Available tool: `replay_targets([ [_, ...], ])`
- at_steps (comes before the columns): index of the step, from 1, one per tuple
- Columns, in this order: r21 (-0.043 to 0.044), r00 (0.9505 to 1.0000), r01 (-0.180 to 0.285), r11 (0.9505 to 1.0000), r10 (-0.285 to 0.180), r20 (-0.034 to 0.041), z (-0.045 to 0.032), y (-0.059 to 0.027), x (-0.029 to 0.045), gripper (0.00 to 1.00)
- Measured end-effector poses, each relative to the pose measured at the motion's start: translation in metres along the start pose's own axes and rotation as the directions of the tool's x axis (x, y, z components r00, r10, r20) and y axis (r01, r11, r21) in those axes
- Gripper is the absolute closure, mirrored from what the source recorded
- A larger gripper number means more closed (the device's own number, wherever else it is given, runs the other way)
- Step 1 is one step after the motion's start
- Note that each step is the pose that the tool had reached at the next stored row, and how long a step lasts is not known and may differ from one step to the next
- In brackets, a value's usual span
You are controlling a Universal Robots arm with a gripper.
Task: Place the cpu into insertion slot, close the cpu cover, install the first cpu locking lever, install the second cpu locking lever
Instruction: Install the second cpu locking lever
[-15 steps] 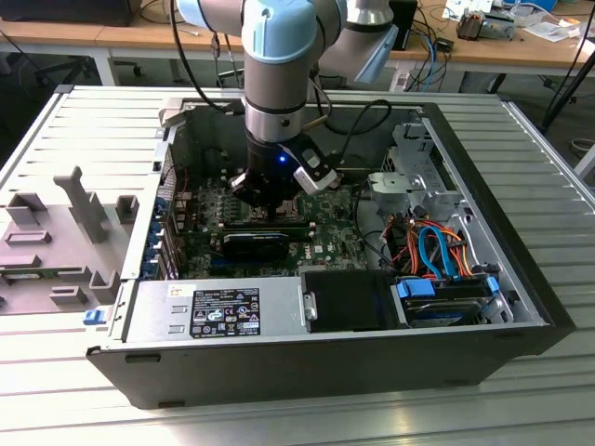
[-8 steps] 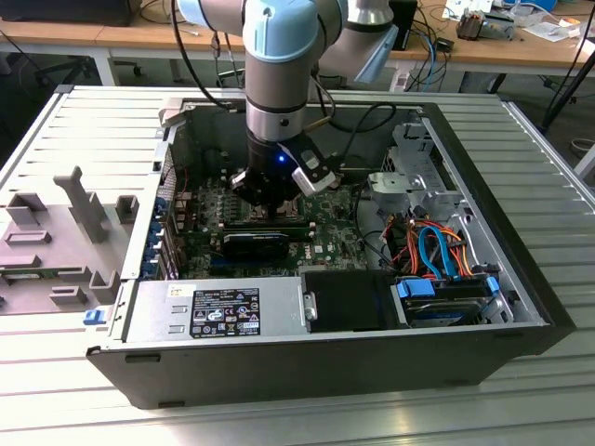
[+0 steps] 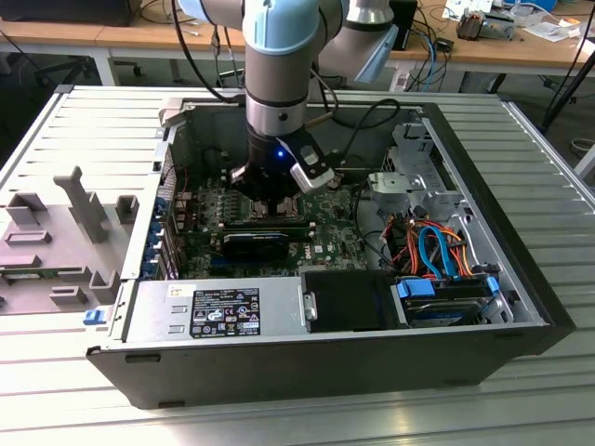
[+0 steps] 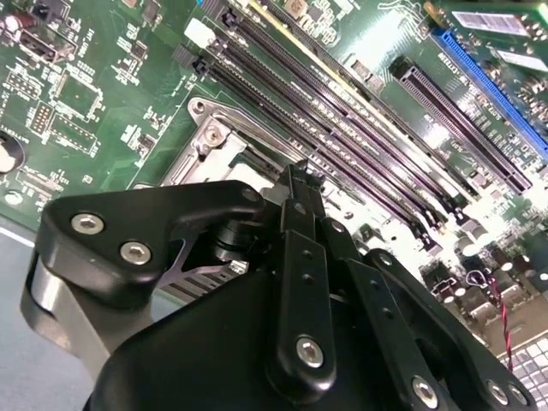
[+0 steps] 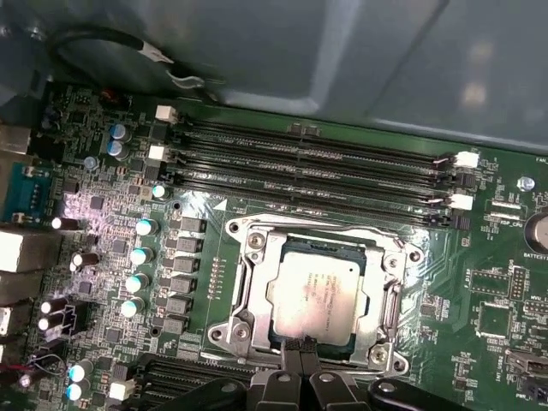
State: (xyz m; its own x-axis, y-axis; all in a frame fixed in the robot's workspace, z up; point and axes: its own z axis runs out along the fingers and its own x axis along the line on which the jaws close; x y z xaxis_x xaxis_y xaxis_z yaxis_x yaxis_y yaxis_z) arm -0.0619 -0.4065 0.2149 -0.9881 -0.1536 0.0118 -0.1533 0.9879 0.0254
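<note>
The cpu [image 5: 312, 293], a small square chip with a silver-grey top, lies flat in the insertion slot [image 5: 330, 247] on the green motherboard [image 5: 103, 171]. The cpu cover [image 5: 250, 287], a silvery frame with a square window, lies down around the chip. My gripper [image 5: 300, 347] hovers at the socket's edge with its black fingers together and nothing visible between them. In the second wrist view the gripper [image 4: 298, 175] points at the silvery socket frame [image 4: 214, 141]. In the exterior view the gripper [image 3: 270, 190] reaches down into the open computer case [image 3: 502, 307]. I cannot make out the locking levers' positions.
Long black memory slots [image 5: 317, 171] run beside the socket, and a row of capacitors [image 5: 141, 257] stands on its other side. A power supply [image 3: 214, 311] and a drive cage with coloured cables [image 3: 437, 251] fill the case front. Grey fixtures [image 3: 56, 232] sit at the exterior view's left.
</note>
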Motion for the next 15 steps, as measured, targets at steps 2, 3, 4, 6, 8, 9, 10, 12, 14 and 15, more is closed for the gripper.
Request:
replay_targets([
  [2,0.0000,1.0000,-0.006,1.0000,0.006,0.0000,-0.0017,0.0011,-0.0006,0.89],
  [3,-0.0001,1.0000,-0.007,1.0000,0.007,-0.0001,-0.0038,0.0014,-0.0008,0.89],
  [4,-0.0001,1.0000,-0.008,1.0000,0.008,-0.0004,-0.0060,0.0015,-0.0010,0.89],
  [6,-0.0004,1.0000,-0.008,1.0000,0.008,-0.0017,-0.0135,0.0018,-0.0012,0.89],
  [8,-0.0004,1.0000,-0.008,1.0000,0.008,-0.0021,-0.0185,0.0019,-0.0012,0.89],
  [9,-0.0004,1.0000,-0.008,1.0000,0.008,-0.0021,-0.0193,0.0019,-0.0012,0.89],
  [10,-0.0008,1.0000,-0.008,1.0000,0.008,-0.0018,-0.0195,0.0020,-0.0012,0.89],
  [12,-0.0006,1.0000,-0.008,1.0000,0.008,-0.0020,-0.0197,0.0019,-0.0012,0.89],
  [14,-0.0006,1.0000,-0.008,1.0000,0.008,-0.0021,-0.0199,0.0019,-0.0012,0.89],
  [15,-0.0005,1.0000,-0.008,1.0000,0.008,-0.0021,-0.0199,0.0019,-0.0012,0.89],
])
